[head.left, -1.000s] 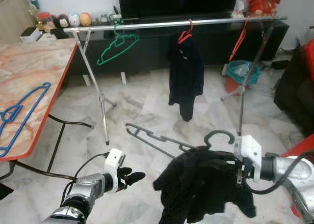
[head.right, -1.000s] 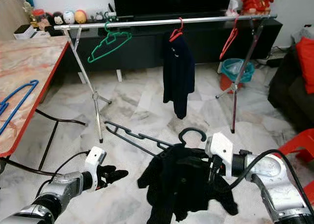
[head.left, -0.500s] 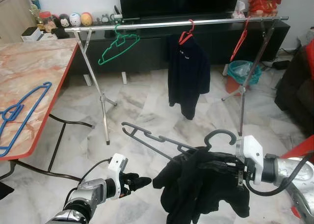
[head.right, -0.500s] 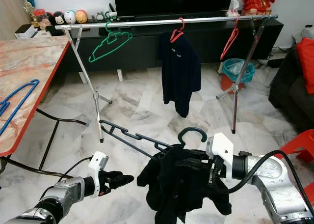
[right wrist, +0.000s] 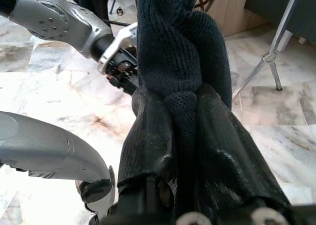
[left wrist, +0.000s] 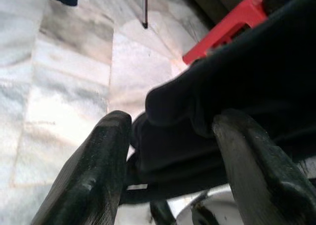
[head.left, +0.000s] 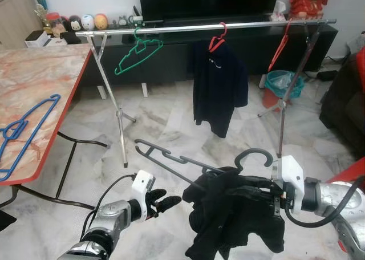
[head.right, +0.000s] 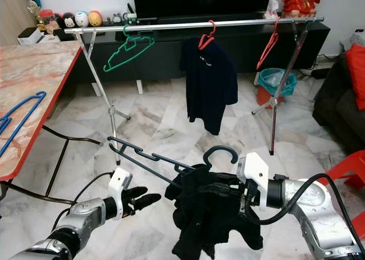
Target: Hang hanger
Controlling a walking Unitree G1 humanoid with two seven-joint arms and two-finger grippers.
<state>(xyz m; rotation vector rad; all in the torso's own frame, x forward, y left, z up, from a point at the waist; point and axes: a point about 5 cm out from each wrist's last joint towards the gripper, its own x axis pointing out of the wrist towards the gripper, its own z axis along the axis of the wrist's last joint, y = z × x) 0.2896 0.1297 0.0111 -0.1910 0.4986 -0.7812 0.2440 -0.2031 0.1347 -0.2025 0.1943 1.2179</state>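
One grey hanger (head.left: 188, 160) with a black garment (head.left: 239, 211), lower centre, is clamped in the right gripper (right wrist: 180, 131); left gripper (head.left: 165, 202) spread beside it. Next: move the left gripper in to the hanger's bare end and the garment

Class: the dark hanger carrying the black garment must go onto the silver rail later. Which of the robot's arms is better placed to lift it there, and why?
Probably the right: the right gripper is already shut on the black garment draped on the dark hanger. The left gripper is open beside it, holding nothing.
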